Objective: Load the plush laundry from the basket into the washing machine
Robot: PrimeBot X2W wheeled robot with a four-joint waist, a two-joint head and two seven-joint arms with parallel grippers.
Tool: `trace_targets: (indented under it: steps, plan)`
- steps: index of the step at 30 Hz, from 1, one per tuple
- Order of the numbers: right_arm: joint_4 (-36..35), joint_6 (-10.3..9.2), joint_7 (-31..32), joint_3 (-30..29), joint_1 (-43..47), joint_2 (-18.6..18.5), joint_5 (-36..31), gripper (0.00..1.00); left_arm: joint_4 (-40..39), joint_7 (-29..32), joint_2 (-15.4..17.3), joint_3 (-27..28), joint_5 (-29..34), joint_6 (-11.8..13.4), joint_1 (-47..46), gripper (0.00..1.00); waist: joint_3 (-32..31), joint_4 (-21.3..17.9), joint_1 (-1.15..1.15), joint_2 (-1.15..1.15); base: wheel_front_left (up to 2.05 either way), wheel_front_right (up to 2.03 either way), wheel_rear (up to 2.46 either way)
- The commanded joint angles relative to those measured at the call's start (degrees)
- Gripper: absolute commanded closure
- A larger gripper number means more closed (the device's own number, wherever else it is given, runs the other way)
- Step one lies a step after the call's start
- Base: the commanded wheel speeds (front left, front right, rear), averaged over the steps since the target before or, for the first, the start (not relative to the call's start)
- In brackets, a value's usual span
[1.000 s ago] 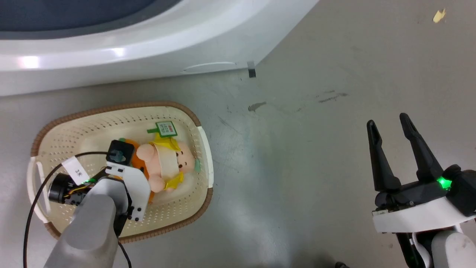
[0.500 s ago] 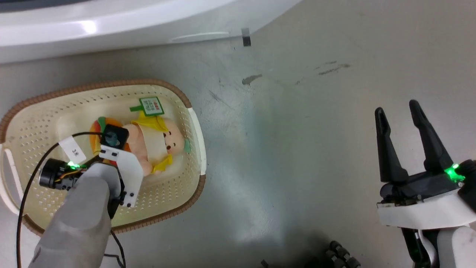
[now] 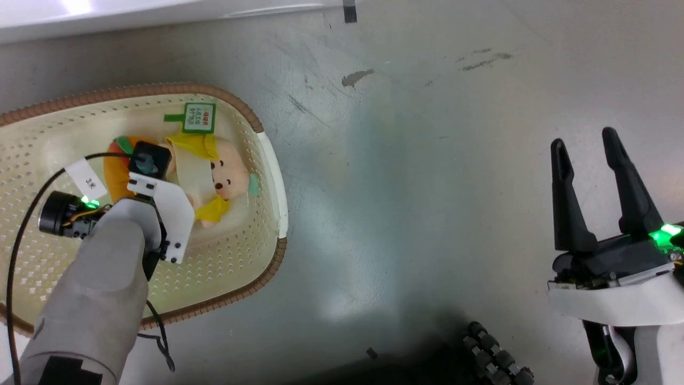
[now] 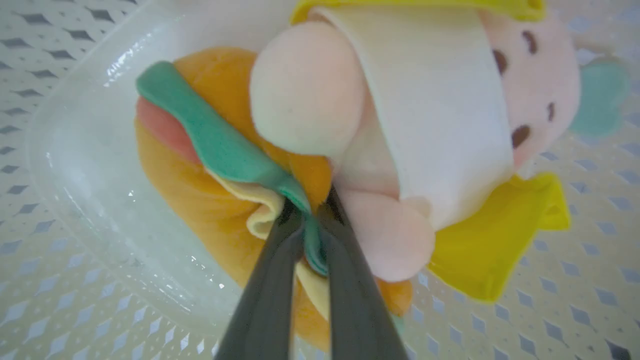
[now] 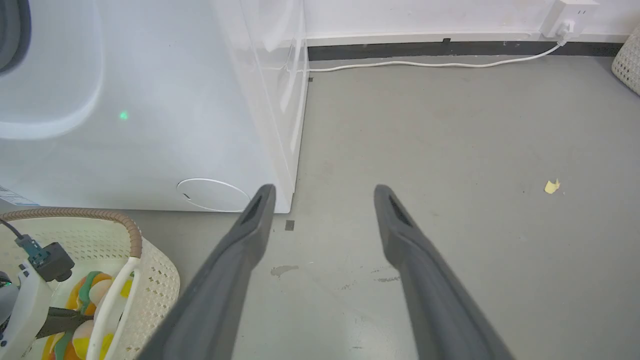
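Note:
The cream basket [image 3: 270, 160] with a brown rim sits on the floor at the left. In it lie the plush laundry pieces: an orange hamburger toy [image 3: 115, 166] and a peach-pink doll [image 3: 230, 171] with a green tag, leaning on the hamburger. My left gripper [image 4: 310, 205] reaches down into the basket and is shut on the hamburger toy's [image 4: 190, 200] green and yellow layers, right beside the doll's [image 4: 440, 100] arm. My right gripper [image 3: 583, 139] hangs open over bare floor at the right. The white washing machine [image 5: 150, 125] stands just behind the basket [image 5: 155, 280].
A white cable [image 5: 425, 63] runs along the wall to a socket [image 5: 570, 10]. A yellow scrap [image 5: 551, 186] lies on the grey floor, and a woven basket [image 5: 630, 60] stands at the far right. My dark wheeled base [image 3: 491, 353] shows at the bottom.
My left gripper has closed on the hamburger toy's layers. The head camera has tilted, so basket and washing machine sit higher and further left in view. The right gripper stays open.

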Motion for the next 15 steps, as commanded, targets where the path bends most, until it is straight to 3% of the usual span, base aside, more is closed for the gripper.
trace_targets:
  steps: [1, 8, 13, 15]
  plan:
    - [-0.5, -0.05, -0.6, -0.2, -1.7, 0.2, 0.6, 0.0, 2.3, -0.4, 0.4, -0.6, -0.5, -0.2, -1.2, 1.0, 0.6, -0.3, 0.0, 0.0, 0.0, 0.0, 0.0]
    - [0.3, -0.05, -1.3, -0.8, -3.3, 0.2, 0.3, 0.0, 5.9, -3.5, -0.7, -0.6, -3.0, -0.3, -2.5, 1.0, -1.2, 0.2, 0.0, 0.0, 0.0, 0.0, 0.0]
    - [1.5, -0.05, -1.7, -0.8, -3.4, 0.2, -1.7, 0.0, 8.2, -7.0, -2.1, -1.8, -4.0, -1.3, -0.3, 1.0, -7.7, 1.2, 0.0, 0.0, 0.0, 0.0, 0.0]
    - [1.9, -0.05, -1.7, -0.5, -3.2, 0.2, -3.2, 0.0, 8.3, -10.6, -3.0, -2.1, -4.5, -2.2, 3.2, 1.0, -13.9, 1.9, 0.0, 0.0, 0.0, 0.0, 0.0]
